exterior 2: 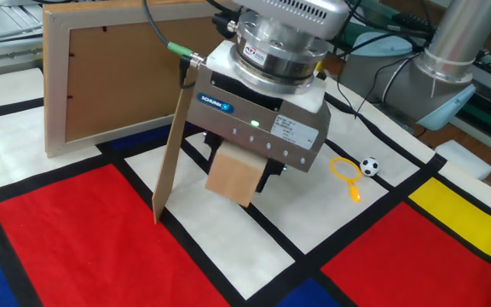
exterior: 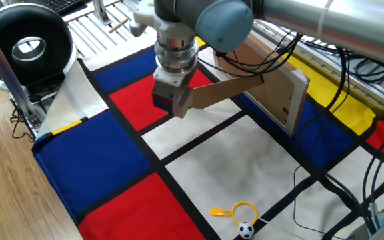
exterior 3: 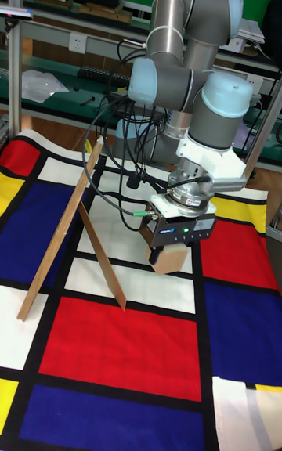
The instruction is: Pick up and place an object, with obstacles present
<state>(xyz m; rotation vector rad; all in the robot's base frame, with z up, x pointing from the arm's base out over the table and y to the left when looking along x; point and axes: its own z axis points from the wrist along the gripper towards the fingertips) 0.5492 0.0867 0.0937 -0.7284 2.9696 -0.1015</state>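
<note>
The wooden cube (exterior 2: 233,178) hangs above the mat with my gripper (exterior 2: 238,177) shut on it. From the tall fixed view the cube (exterior 3: 171,258) shows just under the gripper (exterior 3: 172,257) body. In one fixed view the cube (exterior: 181,102) sits at the gripper (exterior: 173,105) tip, over the red patch. The picture frame (exterior 2: 122,72) stands upright behind, its back facing this camera, and its long prop leg (exterior 2: 173,143) reaches the mat just left of the cube. The frame (exterior 3: 63,232) stands left of the arm.
A yellow ring with a handle (exterior 2: 347,174) and a tiny toy football (exterior 2: 370,166) lie on a white patch to the right. Black cables (exterior: 332,180) run over the mat's edge. A round black device (exterior: 25,45) stands beyond the mat.
</note>
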